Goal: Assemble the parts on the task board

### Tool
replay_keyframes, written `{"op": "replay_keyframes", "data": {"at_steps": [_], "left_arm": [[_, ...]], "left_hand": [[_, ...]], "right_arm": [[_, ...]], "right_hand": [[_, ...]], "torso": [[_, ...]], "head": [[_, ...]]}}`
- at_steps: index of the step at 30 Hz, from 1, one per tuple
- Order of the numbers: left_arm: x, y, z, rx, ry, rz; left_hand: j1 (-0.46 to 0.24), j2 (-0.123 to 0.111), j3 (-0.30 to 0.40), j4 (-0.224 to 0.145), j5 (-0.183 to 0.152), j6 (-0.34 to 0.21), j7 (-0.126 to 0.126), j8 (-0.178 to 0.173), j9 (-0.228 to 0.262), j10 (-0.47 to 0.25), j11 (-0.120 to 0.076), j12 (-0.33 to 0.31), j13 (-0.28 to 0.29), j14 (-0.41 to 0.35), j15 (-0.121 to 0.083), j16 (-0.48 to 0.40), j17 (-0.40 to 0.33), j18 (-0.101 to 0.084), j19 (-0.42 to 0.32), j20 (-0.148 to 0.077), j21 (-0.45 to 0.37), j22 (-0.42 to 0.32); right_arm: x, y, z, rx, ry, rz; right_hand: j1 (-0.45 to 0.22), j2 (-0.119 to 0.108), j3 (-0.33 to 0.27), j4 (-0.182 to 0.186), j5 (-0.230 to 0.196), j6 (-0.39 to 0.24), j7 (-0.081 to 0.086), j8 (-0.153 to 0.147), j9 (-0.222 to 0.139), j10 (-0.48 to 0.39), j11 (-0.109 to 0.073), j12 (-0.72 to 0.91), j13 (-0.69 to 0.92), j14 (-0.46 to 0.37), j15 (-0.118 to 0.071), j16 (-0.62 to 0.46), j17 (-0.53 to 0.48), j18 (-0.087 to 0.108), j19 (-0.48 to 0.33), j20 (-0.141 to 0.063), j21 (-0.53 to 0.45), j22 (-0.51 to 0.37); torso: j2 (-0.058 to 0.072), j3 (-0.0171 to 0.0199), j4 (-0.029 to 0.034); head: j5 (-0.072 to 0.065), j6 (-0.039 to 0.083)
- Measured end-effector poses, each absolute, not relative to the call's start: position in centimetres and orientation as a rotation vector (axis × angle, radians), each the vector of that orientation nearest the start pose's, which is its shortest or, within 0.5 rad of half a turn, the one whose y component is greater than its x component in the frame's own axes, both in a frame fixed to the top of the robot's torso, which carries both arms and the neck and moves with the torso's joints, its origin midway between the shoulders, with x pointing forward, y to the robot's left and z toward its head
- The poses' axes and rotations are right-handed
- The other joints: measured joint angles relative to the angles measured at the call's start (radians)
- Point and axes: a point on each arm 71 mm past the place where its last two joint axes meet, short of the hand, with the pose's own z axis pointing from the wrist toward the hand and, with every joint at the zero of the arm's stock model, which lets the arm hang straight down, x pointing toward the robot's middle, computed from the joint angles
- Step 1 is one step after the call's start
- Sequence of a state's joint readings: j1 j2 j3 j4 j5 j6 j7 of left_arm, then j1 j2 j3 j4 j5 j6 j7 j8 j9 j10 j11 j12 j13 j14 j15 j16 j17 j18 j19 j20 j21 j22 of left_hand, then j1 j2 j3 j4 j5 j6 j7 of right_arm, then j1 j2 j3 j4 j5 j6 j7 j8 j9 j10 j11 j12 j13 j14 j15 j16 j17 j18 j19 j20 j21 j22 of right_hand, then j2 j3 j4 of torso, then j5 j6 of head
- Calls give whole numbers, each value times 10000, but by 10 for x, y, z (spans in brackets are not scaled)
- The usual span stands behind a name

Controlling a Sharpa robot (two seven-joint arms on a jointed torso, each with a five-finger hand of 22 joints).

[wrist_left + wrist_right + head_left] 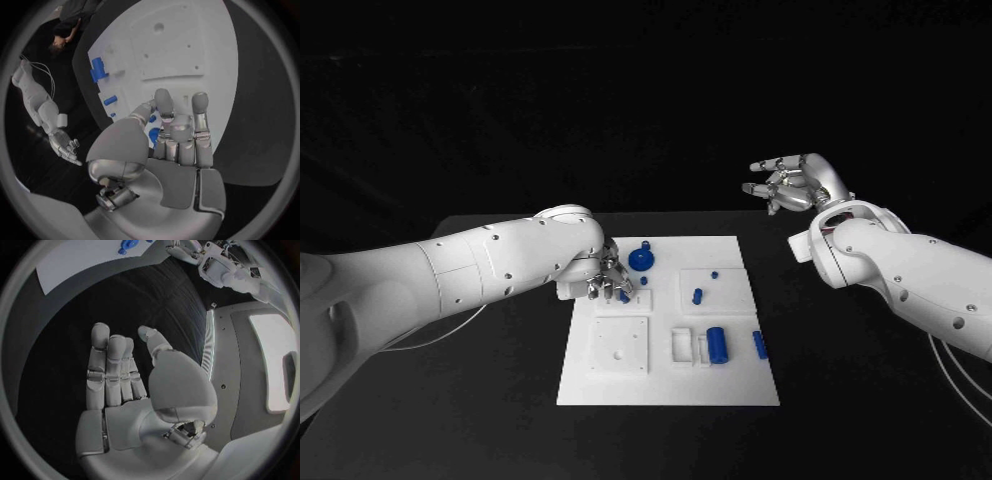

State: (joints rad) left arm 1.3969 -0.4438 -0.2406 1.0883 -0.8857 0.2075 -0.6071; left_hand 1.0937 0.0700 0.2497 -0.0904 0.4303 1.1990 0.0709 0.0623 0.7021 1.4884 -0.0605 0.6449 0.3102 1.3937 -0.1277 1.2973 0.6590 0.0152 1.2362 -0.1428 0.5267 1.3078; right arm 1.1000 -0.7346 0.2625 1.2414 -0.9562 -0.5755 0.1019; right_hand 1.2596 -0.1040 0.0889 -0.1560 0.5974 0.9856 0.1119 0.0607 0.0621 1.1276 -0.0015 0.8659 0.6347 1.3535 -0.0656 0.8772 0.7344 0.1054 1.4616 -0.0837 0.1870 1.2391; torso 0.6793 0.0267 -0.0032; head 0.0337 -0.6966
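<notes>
left robot hand (600, 278) over task board (733, 385), right robot hand (793, 185) behind.

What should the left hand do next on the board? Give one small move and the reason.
Probably work the small blue part in the left hand into the white block below. The hand is low over the task board's left edge, pinching that piece between thumb and index finger, fingers curled. The right hand is raised off to the side, holding nothing, away from the board.
</notes>
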Motion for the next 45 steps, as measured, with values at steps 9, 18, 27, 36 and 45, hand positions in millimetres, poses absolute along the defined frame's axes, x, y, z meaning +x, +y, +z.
{"op": "replay_keyframes", "data": {"at_steps": [9, 18, 27, 36, 45], "left_arm": [[552, 150, -213, -2036, 24014, -2036], [552, 151, -215, -2004, 24017, -2002], [552, 151, -215, -1978, 24003, -2003], [552, 150, -216, -1945, 23955, -1979], [553, 149, -218, -2014, 23891, -1970]], "left_hand": [[0, 0, 1, -1, 0, 0, 0, 46, 46, 0, 0, 0, -1, 13, 15, -1, -19, 0, 0, 0, 0, -1], [39, -38, 0, -2, -3, 0, 0, 45, 45, 0, 0, 0, -12, 13, 16, -1, -43, -1, 0, 0, 0, -2], [40, -38, 0, -1, -20, 0, 0, 37, 40, 0, 0, 0, -22, 13, 18, -1, -67, -1, 0, 0, -1, -2], [41, -37, 38, 36, -562, 0, 0, 25, 74, 0, 0, -5, -101, -13, -7, -65, -286, -1, 0, 0, -1, -3], [52, -26, 160, 134, -1104, 1, 1, 26, 57, 0, 0, -40, -155, -38, -7, -86, -396, -1, 0, 0, -63, -4]], "right_arm": [[551, -259, -138, 5389, 12443, 8536], [551, -259, -138, 5391, 12456, 8537], [551, -259, -139, 5395, 12466, 8532], [551, -259, -139, 5399, 12478, 8533], [551, -259, -140, 5404, 12490, 8533]], "right_hand": [[0, 0, 0, 0, 0, 0, 0, 0, 0, 0, 0, 0, 1, 0, 0, 0, 0, 1, 0, 0, 0, -1], [0, 0, 0, 0, 40, 0, 0, 0, 0, 0, 0, 0, 1, 0, 0, 0, 0, 1, 0, 0, 0, 19], [0, 0, 0, 0, 39, 0, 0, 0, 0, 0, 0, 0, 2, 0, 0, 0, 0, 1, 0, 0, 1, 19], [0, 0, 0, 0, 39, 0, 0, 0, 0, 0, 0, 0, 2, 0, 0, 0, 0, 0, 0, 0, 1, 18], [-3, 3, -1, 0, 39, 0, 0, 0, 0, 0, 1, 0, 2, 0, 0, 0, -2, 1, 0, 0, 1, 17]], "torso": [[0, 1, 0], [-3, 2, -4], [0, 7, -1], [2, 6, -6], [5, 8, -7]], "head": [[-8, -2], [-8, -12], [-9, -7], [5, 7], [-10, -4]]}}
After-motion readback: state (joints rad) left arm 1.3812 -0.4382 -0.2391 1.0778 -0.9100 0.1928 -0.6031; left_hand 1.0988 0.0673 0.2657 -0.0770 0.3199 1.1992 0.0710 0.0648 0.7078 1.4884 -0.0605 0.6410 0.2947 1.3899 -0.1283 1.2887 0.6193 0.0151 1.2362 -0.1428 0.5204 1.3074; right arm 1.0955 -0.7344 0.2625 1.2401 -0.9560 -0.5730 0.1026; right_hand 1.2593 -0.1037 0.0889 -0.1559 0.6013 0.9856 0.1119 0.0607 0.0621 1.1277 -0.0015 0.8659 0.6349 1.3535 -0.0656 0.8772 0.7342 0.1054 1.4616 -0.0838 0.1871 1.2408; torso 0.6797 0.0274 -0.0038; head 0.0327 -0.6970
